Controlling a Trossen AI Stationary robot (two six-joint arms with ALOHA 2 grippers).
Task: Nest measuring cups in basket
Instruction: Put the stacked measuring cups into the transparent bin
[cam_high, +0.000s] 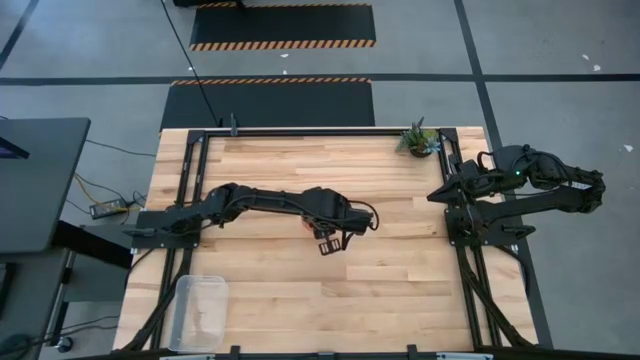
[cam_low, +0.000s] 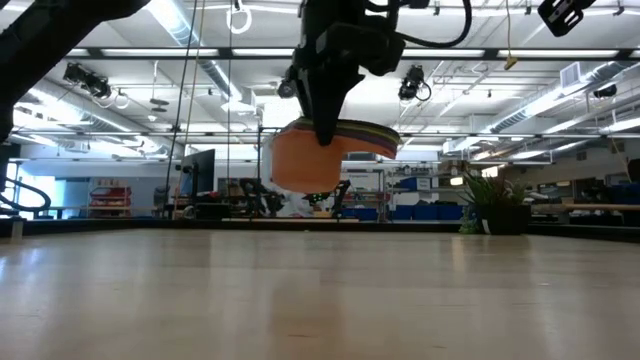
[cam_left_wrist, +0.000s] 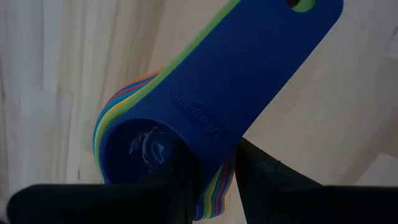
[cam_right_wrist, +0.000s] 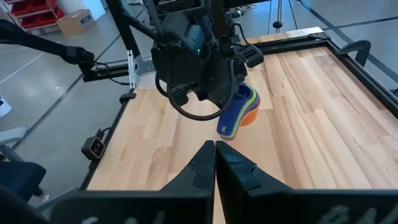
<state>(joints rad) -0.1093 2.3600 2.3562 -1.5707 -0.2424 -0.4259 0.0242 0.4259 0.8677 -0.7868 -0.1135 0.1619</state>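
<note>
The tabletop (cam_high: 400, 270) is pale butcher-block wood inside a black rail frame, bare under and around the left tool (cam_high: 328, 245), which hangs near its middle. Beyond the far edge lies grey floor with two dark mats edged in hazard stripes; the low view shows a large workshop hall with ceiling strip lights, shelving and blue bins. One small potted plant (cam_high: 418, 140) stands at the far right corner, well apart from the left tool. One stack of measuring cups (cam_low: 330, 152) is counted, nested together and carried clear above the wood; the outer cup is orange, with coloured rims showing above it and a dark blue cup on the inside in the left wrist view (cam_left_wrist: 205, 130). How many cups the stack holds cannot be told. The left tool is closed narrowly on that stack, its fingers (cam_left_wrist: 273, 180) pinching the bundle by the cup walls. One basket (cam_high: 198, 312), clear plastic, sits at the near left corner, well apart from the left tool and toward the arm's base side; no cup is seen in it. The right tool (cam_right_wrist: 215, 149) waits at the right edge beside its mount, fingers pressed together and holding nothing.
</note>
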